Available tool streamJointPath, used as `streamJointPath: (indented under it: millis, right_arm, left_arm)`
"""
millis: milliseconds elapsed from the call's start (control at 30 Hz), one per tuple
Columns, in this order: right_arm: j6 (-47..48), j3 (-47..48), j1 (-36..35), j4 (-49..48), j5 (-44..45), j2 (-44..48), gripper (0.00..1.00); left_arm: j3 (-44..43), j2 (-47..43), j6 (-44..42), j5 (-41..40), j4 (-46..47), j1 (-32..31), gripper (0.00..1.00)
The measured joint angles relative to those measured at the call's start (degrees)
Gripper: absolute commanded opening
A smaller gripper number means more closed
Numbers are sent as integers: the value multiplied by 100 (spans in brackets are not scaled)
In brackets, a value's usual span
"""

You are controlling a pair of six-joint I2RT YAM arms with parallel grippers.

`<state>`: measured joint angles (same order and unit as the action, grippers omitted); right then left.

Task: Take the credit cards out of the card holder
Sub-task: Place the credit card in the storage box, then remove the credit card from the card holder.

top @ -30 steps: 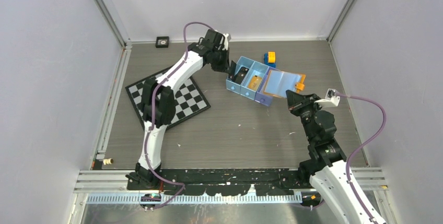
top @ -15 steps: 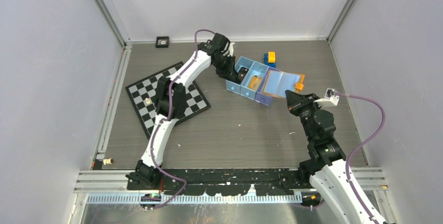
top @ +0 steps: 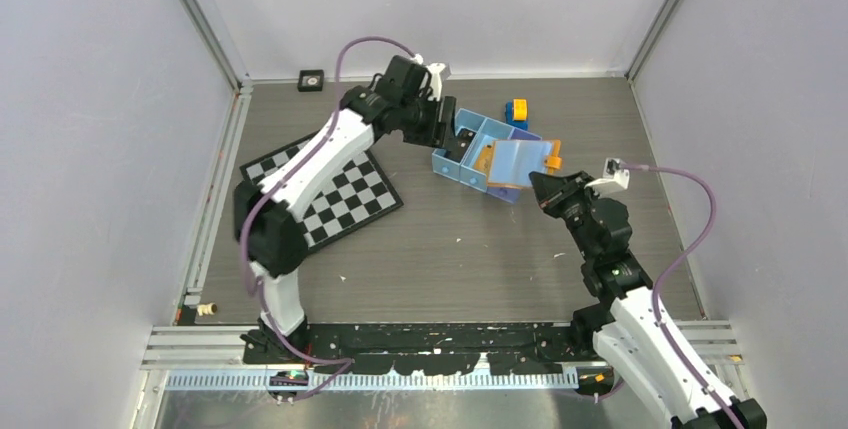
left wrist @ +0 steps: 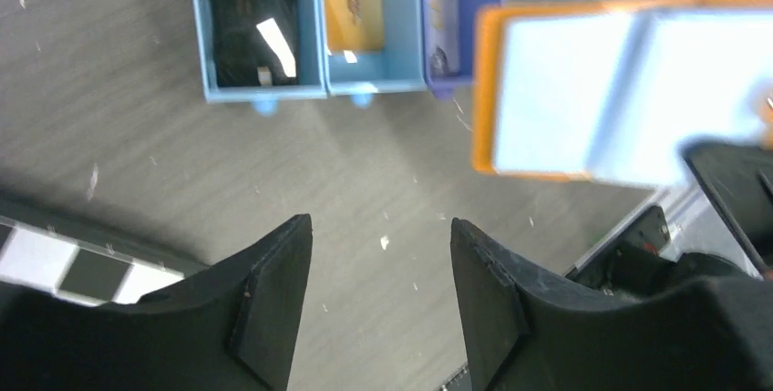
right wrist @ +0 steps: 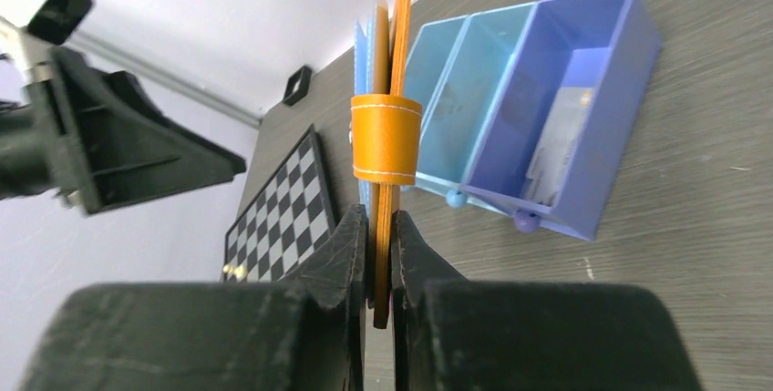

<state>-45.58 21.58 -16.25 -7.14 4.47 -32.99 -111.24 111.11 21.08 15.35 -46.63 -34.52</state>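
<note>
The card holder (top: 515, 162) is an orange folding wallet, spread open with its pale sleeves showing, held up over the right end of the blue tray (top: 458, 169). My right gripper (top: 541, 185) is shut on its near edge; the right wrist view shows the holder (right wrist: 387, 136) edge-on between the pads (right wrist: 378, 218). My left gripper (top: 448, 132) hovers open and empty by the tray's left end (left wrist: 380, 221). In the tray lie a black card (left wrist: 251, 17), a gold card (left wrist: 351, 8) and a pale card (left wrist: 439, 17), one per compartment.
A yellow-and-blue block (top: 516, 111) sits behind the tray. A chessboard (top: 330, 189) lies left of centre, under the left arm. A small black square (top: 311, 80) is at the back wall, and a small pale piece (top: 207, 307) at the front left edge.
My left gripper has opened and risen a little above the tray's left compartment. My right gripper has carried the card holder leftward, further over the tray.
</note>
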Motion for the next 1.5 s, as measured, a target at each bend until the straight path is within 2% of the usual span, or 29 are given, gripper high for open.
streamJointPath:
  millis: [100, 133, 167, 200, 267, 367, 500, 667, 733, 800, 867, 933, 1067, 1133, 1200, 1300, 1333, 1500]
  right_arm:
    - [-42, -42, 0, -487, -496, -299, 0]
    - [-92, -70, 0, -702, -691, -415, 0]
    - [-142, -101, 0, -942, -896, -542, 0]
    - [-205, -118, 0, -1145, -1073, -662, 0]
    - [-420, -170, 0, -1779, -1530, -1102, 1]
    - [-765, -260, 0, -2649, -2061, -1755, 0]
    - [-1303, -367, -2, -3801, -2682, -2605, 0]
    - [-1784, -378, -35, -4913, -3143, -3261, 0]
    - [-1862, -378, -105, -5176, -3220, -3375, 0]
    - [-1858, -372, -234, -5268, -3250, -3427, 1]
    - [-1755, -323, -448, -5243, -3228, -3469, 1]
    - [-1578, -245, -643, -5112, -3147, -3488, 1]
    - [-1117, 2, -970, -4546, -2839, -3486, 1]
    - [-868, 138, -1110, -4262, -2680, -3475, 1]
    - [-699, 227, -1198, -4085, -2568, -3473, 15]
    - [-570, 271, -1259, -3960, -2509, -3475, 45]
    - [-557, 271, -1283, -3906, -2542, -3475, 49]
    - [-393, 271, -1423, -3359, -2476, -3106, 48]
  left_arm:
    - [1320, -1123, 197, -136, 649, -175, 69]
    - [2006, -1585, 299, -177, 1021, -238, 78]
    - [2522, -1912, 385, -179, 1300, -275, 91]
    - [3171, -2291, 470, -184, 1676, -304, 99]
    - [4402, -2949, 693, -125, 2433, -310, 100]
    - [5696, -3552, 984, -15, 3357, -297, 100]
    - [6470, -3777, 1346, 122, 4553, -295, 100]
    - [6701, -3414, 1908, 466, 6118, -262, 100]
    - [6848, -3307, 2120, 570, 6636, -192, 94]
    - [7071, -3300, 2337, 645, 7058, -68, 82]
    - [7257, -3300, 2507, 741, 7390, 44, 66]
    - [7412, -3303, 2649, 868, 7698, 98, 56]
    - [7582, -3314, 2765, 988, 8118, 144, 49]
    - [7595, -3314, 2782, 992, 8140, 157, 42]
    - [7597, -3314, 2793, 1019, 8153, 166, 28]
    - [7597, -3314, 2817, 1038, 8161, 173, 5]
    - [7593, -3314, 2820, 1029, 8159, 166, 1]
    - [7549, -3296, 2802, 929, 8030, 262, 0]
